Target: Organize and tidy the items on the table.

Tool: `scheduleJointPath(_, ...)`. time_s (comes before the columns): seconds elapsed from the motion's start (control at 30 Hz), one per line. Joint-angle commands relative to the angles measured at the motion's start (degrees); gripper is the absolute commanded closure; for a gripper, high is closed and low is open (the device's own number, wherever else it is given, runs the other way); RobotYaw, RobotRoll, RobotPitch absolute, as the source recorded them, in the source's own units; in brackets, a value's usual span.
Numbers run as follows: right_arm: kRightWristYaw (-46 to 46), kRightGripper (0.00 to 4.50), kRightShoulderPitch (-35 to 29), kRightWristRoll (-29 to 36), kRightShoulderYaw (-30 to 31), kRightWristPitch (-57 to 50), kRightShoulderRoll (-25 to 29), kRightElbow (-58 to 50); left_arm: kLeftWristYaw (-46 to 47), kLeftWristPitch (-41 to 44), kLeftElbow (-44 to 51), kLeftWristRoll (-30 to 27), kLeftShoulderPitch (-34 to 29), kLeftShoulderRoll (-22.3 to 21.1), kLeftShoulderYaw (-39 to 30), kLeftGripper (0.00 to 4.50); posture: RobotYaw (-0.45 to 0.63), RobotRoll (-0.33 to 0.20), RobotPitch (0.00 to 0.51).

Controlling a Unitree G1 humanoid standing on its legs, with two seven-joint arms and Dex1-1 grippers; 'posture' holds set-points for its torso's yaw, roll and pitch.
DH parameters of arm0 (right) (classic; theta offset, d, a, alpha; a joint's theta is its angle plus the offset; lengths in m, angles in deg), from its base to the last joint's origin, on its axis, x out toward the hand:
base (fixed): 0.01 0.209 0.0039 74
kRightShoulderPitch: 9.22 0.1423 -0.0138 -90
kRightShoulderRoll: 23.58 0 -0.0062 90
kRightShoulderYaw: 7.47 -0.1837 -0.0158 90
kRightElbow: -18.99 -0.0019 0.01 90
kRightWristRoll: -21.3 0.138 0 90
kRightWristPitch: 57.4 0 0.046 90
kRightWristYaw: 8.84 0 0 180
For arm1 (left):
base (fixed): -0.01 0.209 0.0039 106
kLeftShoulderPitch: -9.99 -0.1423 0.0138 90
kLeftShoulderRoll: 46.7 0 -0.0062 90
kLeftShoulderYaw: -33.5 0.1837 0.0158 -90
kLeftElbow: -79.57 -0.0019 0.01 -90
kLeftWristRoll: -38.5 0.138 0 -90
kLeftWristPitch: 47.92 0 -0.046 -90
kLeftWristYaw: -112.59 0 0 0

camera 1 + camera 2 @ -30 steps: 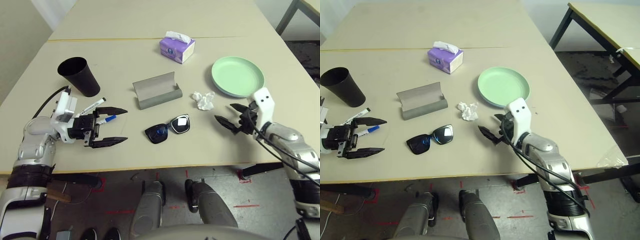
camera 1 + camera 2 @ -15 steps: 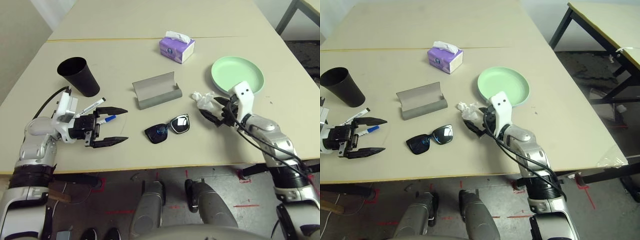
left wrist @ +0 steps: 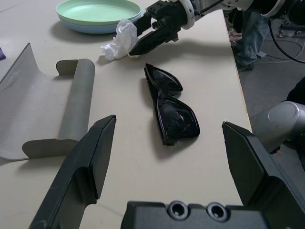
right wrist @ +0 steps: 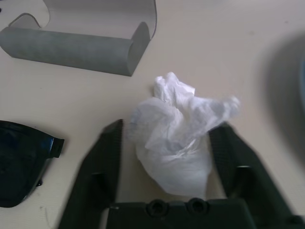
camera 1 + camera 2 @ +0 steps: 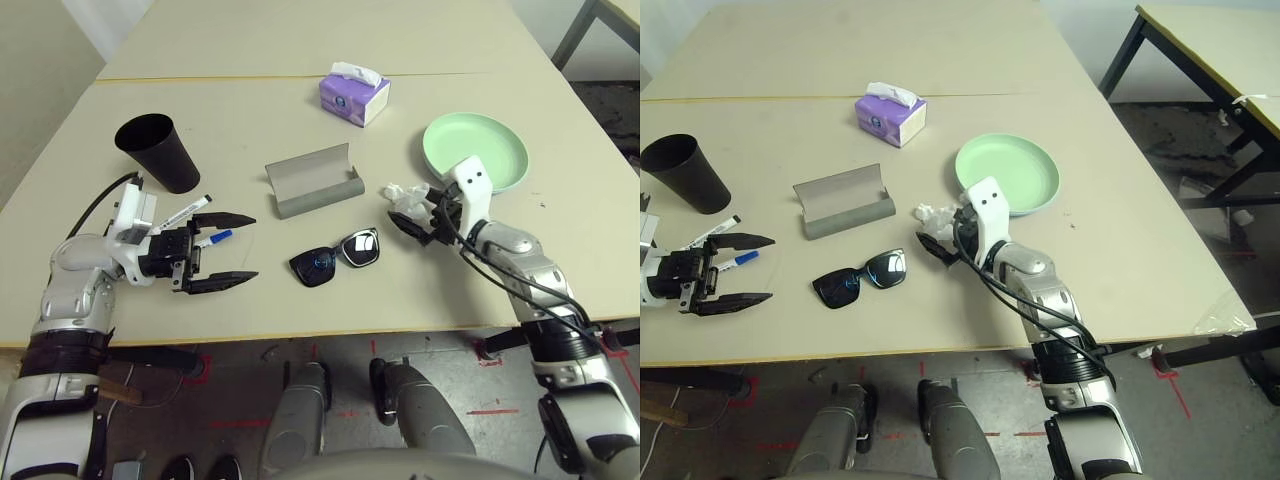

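Right gripper (image 4: 164, 157) flanking crumpled white tissue (image 4: 178, 129) — fingers touching it, grip uncertain, left gripper (image 5: 232, 252) spread wide — over beige table (image 5: 300, 130)

Nothing here is offering words I can actually read. The purple tissue box (image 5: 354, 97) beyond the open grey glasses case (image 5: 313, 179) is showing a small dark round emblem on its near face, but whatever it says is staying too small to make out. The white marker (image 5: 183, 213) lying between the left gripper and the black cup (image 5: 157, 151) is carrying a line of dark print along its barrel, and that too is coming across only as an illegible streak. No numbers or signs are showing anywhere on the table (image 5: 300, 60).
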State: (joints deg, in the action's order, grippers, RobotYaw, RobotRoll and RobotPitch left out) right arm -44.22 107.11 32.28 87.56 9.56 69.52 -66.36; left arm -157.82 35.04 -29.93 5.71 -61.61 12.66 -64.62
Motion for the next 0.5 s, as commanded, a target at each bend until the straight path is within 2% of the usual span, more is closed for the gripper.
scheduleJointPath(0.03, -0.61, 2.48, -0.03, 0.28, 0.46, 0.1, -0.39, -0.14, 0.22, 0.7, 1.37, 0.5, -0.77, 0.18, -0.76, 0.0, 0.01, 0.0, 0.207)
scheduleJointPath(0.2, -0.68, 4.31, -0.5, 0.31, 0.26, -0.24, -0.43, -0.7, 0.45, 1.11, 1.95, 0.47, -1.1, 0.39, -0.69, 0.0, 0.01, 0.0, 0.209)
scheduleJointPath(0.23, -0.69, 4.47, -0.64, 0.35, 0.22, -0.35, -0.38, -0.89, 0.49, 1.23, 2.12, 0.45, -1.26, 0.48, -0.66, 0.0, 0.0, 0.0, 0.209)
scheduleJointPath(0.37, -0.69, 4.47, -0.26, 0.92, -0.64, -0.97, 0.01, -1.33, 0.72, 1.4, 2.5, 0.59, -1.58, 0.93, -0.41, 0.0, 0.0, 0.0, 0.21)
scheduleJointPath(0.5, -0.43, 4.47, 3.31, 3.01, -3.58, -3.48, 1.21, -2.62, 0.78, 1.5, 2.44, 0.74, -1.65, 1.14, -0.43, 0.0, 0.0, 0.0, 0.211)
